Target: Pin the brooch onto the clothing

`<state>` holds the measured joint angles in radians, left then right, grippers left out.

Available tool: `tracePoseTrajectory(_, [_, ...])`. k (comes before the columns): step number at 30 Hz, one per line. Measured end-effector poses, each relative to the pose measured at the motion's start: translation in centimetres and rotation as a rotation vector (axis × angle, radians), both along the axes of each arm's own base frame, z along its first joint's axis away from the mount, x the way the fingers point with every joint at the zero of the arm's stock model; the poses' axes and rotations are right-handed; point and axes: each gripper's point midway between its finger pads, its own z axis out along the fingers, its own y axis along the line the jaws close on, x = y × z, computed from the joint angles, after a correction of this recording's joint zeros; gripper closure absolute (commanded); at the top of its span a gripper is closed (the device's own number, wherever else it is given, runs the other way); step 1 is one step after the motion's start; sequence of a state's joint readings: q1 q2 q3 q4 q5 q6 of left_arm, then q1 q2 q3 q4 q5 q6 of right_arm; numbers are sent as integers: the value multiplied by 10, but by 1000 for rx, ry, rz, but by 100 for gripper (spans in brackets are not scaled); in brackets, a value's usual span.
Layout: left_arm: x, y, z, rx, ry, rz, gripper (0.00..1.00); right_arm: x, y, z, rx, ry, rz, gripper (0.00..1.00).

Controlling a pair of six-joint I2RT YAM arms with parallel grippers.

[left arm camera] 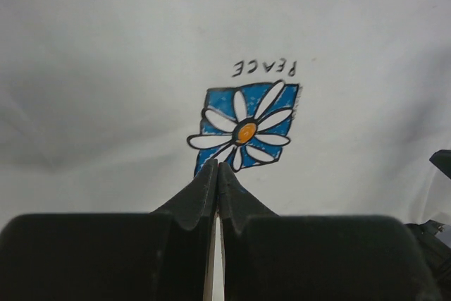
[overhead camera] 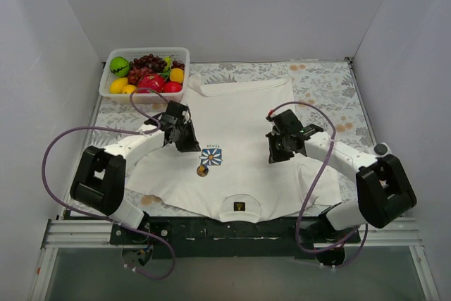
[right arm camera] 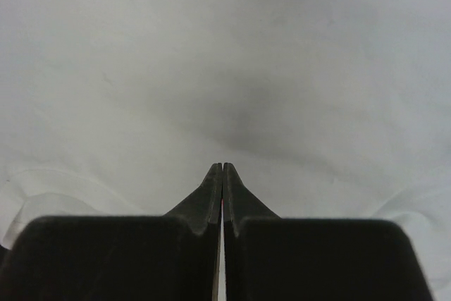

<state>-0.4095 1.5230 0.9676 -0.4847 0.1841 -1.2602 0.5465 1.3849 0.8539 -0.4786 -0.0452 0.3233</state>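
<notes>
Left pincer [left arm camera: 217, 168] and right pincer [right arm camera: 223, 168] pressed together over T-shirt [overhead camera: 246, 114]; brooch [overhead camera: 202, 170] tiny, indistinct.

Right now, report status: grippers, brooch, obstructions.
Left gripper jaws shut. Right gripper jaws shut. Brooch on T-shirt beside flower print, not held. Nothing blocking it.

The left arm [overhead camera: 130, 144] and right arm [overhead camera: 338, 153] share white links, chunky black joint housings, looping purple cables [overhead camera: 45, 160] and matte black, wedge-tipped gripper fingers [left arm camera: 201, 199].
</notes>
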Motion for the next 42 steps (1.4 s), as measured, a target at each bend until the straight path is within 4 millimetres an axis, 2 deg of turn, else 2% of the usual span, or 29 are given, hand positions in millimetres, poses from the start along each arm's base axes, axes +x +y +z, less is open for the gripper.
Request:
tracePoseTrajectory(3, [-25,6,-30,9,93,23,100,-13,-7,-26,-50,84,-15,99])
tracePoseTrajectory(6, [-41,10,-46,11,144,43,100,-29,-18,-46,-98,161,-44,99])
tracePoseTrajectory(8, [-50,13,-56,13,173,55,100,-29,-19,-47,-101,162,-59,99])
tracePoseTrajectory(20, [-79,20,-56,-34,196,109,100,-37,-30,-46,-104,151,-164,99])
tracePoseTrajectory(23, [-78,24,-52,-18,179,112,99,-43,-37,-45,-133,163,-167,99])
tracePoseTrajectory(24, [-75,24,-48,-12,168,113,94,-44,-38,-43,-137,163,-165,99])
tracePoseTrajectory(25, [-69,24,-43,-8,153,113,93,-43,-38,-40,-138,160,-163,99])
tracePoseTrajectory(27, [-53,21,-27,-7,99,112,84,-37,-35,-30,-122,133,-158,99])
tracePoseTrajectory(32, [15,1,32,-37,-89,112,64,-12,-18,0,-44,29,-141,99])
tracePoseTrajectory(34, [39,-8,43,-44,-130,106,56,-9,-14,2,-28,19,-135,99])
tracePoseTrajectory(37, [68,-20,39,-38,-135,93,48,-9,-11,1,-14,25,-125,99])
tracePoseTrajectory(40, [89,-31,22,-22,-109,72,32,-9,-6,0,7,33,-112,99])
tracePoseTrajectory(41, [95,-34,16,-16,-98,66,23,-9,-4,0,15,34,-108,99])
tracePoseTrajectory(42, [102,-37,10,-9,-87,61,18,-9,-2,0,22,35,-102,99])
